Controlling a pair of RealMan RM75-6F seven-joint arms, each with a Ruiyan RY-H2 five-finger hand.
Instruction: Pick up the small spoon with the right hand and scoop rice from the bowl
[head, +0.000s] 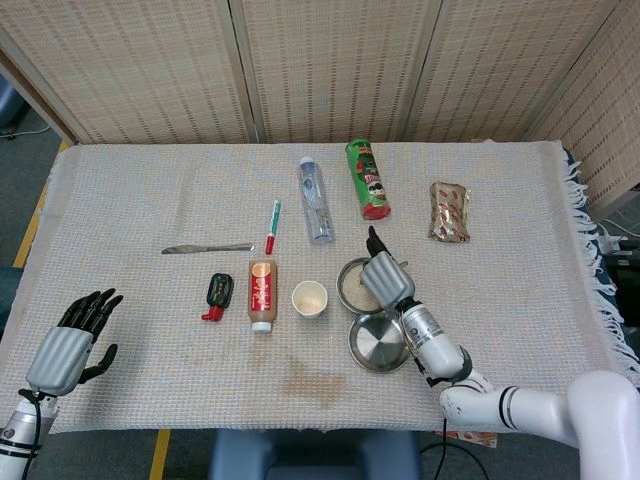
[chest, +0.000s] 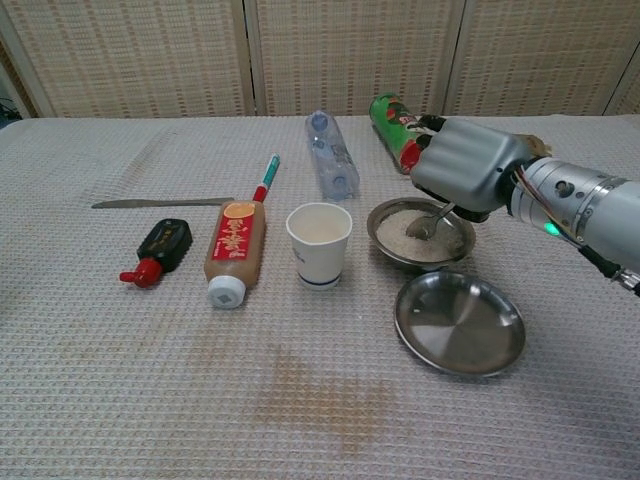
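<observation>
My right hand hovers over the metal bowl of rice and holds the small metal spoon. The spoon slants down from the hand, and its tip is in the rice near the bowl's middle. In the head view the hand covers most of the bowl, and the spoon is hidden. My left hand rests open at the table's near left corner, far from everything.
An empty metal plate lies just in front of the bowl. A paper cup stands left of it, then a sauce bottle and a small black bottle. Behind lie a water bottle, chips can, pen, knife, snack packet.
</observation>
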